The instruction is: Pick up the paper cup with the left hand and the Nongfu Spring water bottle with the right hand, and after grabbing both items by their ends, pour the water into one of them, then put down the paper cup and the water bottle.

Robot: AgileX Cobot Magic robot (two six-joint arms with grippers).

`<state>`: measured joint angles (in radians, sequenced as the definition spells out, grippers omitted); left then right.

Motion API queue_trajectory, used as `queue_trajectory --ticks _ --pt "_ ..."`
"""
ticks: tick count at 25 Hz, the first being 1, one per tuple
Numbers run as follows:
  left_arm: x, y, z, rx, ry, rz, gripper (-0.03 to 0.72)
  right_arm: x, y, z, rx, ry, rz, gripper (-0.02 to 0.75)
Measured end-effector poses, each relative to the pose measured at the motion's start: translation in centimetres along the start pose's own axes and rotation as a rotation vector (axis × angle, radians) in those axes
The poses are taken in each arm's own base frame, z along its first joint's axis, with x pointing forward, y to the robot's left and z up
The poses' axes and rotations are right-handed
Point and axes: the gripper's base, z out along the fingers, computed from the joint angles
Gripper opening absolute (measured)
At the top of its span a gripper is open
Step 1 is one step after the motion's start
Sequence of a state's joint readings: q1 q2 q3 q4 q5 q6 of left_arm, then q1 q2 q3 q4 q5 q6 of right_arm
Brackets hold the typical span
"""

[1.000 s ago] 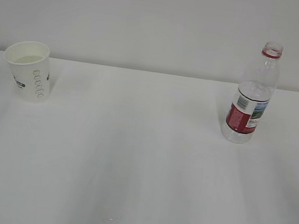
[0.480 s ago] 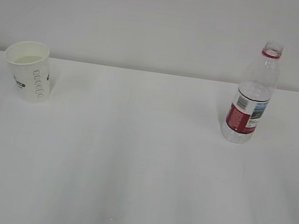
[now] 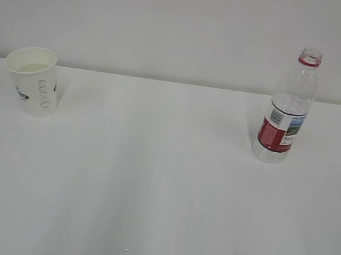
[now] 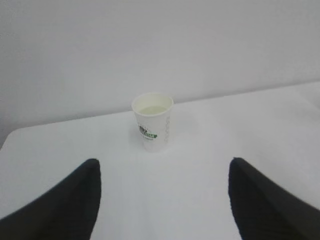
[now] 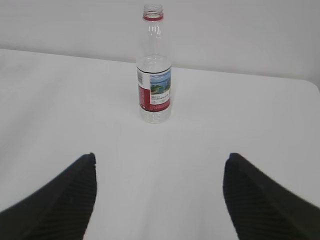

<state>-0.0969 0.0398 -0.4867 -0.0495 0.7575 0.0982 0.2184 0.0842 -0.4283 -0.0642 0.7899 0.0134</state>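
Observation:
The white paper cup (image 3: 35, 81) stands upright at the table's far left, with pale liquid inside it; the left wrist view shows the paper cup (image 4: 152, 121) straight ahead. My left gripper (image 4: 163, 165) is open and empty, well short of the cup. The Nongfu Spring water bottle (image 3: 287, 109) stands upright and uncapped at the far right. In the right wrist view the bottle (image 5: 154, 70) is ahead and slightly left. My right gripper (image 5: 159, 160) is open, empty, and well back from it. Neither arm shows in the exterior view.
The white table (image 3: 161, 190) runs back to a plain white wall (image 3: 174, 19). Its left edge and rounded corner (image 4: 7, 140) show in the left wrist view, and its far right corner (image 5: 312, 87) in the right wrist view.

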Motion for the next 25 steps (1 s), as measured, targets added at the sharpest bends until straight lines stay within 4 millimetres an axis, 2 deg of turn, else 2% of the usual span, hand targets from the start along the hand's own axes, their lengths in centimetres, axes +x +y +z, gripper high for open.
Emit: queue_trajectory --ticks 5,11,16,25 --pt "0.7 -0.2 -0.5 0.015 0.058 0.019 0.578 0.0 -0.3 -1.7 0.028 0.041 0.019 0.592" --pt "0.9 -0.5 -1.5 0.052 0.16 0.016 0.551 0.3 -0.4 -2.4 0.034 0.114 0.041 0.592" --pt "1.8 -0.5 -1.7 0.059 0.259 0.023 0.541 1.5 -0.6 -2.7 0.054 0.244 0.04 0.592" --pt "2.1 -0.5 -1.6 0.058 0.286 0.027 0.531 1.9 -0.4 -2.3 0.042 0.256 0.05 0.591"
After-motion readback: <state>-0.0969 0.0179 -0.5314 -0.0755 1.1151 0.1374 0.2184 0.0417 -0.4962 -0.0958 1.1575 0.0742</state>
